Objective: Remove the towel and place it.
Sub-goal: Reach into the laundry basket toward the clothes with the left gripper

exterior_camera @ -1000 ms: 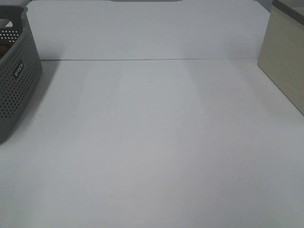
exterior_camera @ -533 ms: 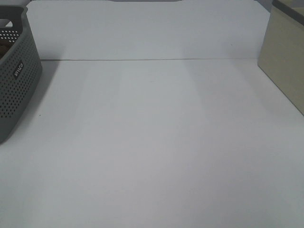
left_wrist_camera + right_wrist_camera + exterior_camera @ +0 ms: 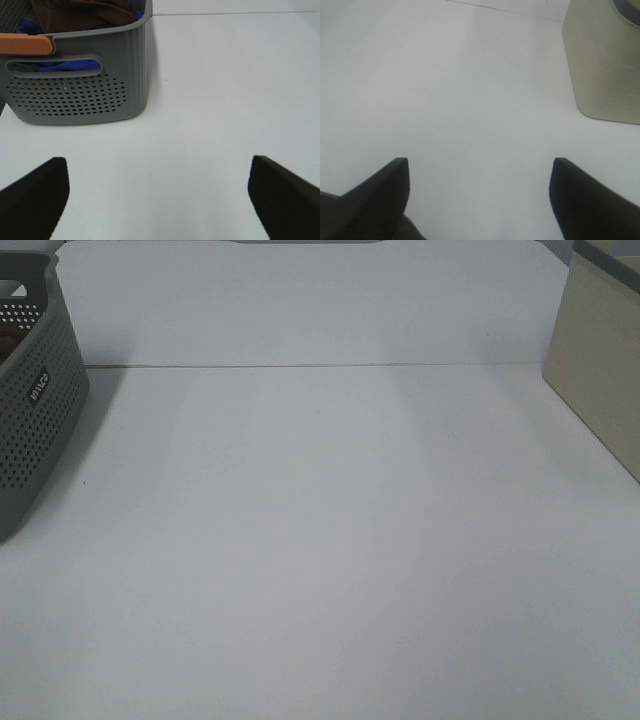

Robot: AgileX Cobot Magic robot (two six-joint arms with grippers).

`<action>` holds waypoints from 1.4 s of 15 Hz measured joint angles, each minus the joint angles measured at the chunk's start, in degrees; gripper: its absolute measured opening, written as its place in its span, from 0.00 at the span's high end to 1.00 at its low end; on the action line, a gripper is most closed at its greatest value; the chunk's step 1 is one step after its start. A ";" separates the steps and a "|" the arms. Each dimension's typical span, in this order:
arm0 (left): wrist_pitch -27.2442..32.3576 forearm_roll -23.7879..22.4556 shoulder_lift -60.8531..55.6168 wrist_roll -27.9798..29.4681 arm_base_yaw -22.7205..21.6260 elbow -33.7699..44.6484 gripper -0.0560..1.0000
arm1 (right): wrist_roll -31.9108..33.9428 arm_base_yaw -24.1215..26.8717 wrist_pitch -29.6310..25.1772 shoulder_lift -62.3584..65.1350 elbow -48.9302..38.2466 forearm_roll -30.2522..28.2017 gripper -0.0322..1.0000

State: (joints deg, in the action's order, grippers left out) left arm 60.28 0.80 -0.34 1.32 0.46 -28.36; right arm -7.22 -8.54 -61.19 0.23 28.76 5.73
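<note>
Your brown towel [image 3: 75,15] lies in the grey basket [image 3: 75,97]; your left gripper [image 3: 157,175], near the basket, and right gripper [image 3: 480,172] both gape empty

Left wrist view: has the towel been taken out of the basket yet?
No, the brown towel lies bunched inside the grey basket, with nothing of it on the table.

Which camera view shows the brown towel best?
The left wrist view: the towel lies bunched in the grey basket. The exterior high view shows only a brown sliver inside the basket; the right wrist view shows none of it.
</note>
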 joint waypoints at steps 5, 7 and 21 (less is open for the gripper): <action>0.00 0.00 0.00 0.00 0.00 0.00 0.10 | 0.00 0.00 0.00 0.00 0.00 0.00 0.24; 0.00 0.00 0.00 0.00 0.00 0.00 0.10 | 0.00 0.00 0.00 0.00 0.00 0.00 0.24; 0.00 -2.52 0.00 -0.06 0.00 0.00 0.01 | 0.00 0.00 0.00 0.00 0.00 0.00 0.24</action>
State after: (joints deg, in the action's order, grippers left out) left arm 60.28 -1.72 -0.34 1.26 0.46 -28.36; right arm -7.22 -8.54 -61.19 0.23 28.76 5.73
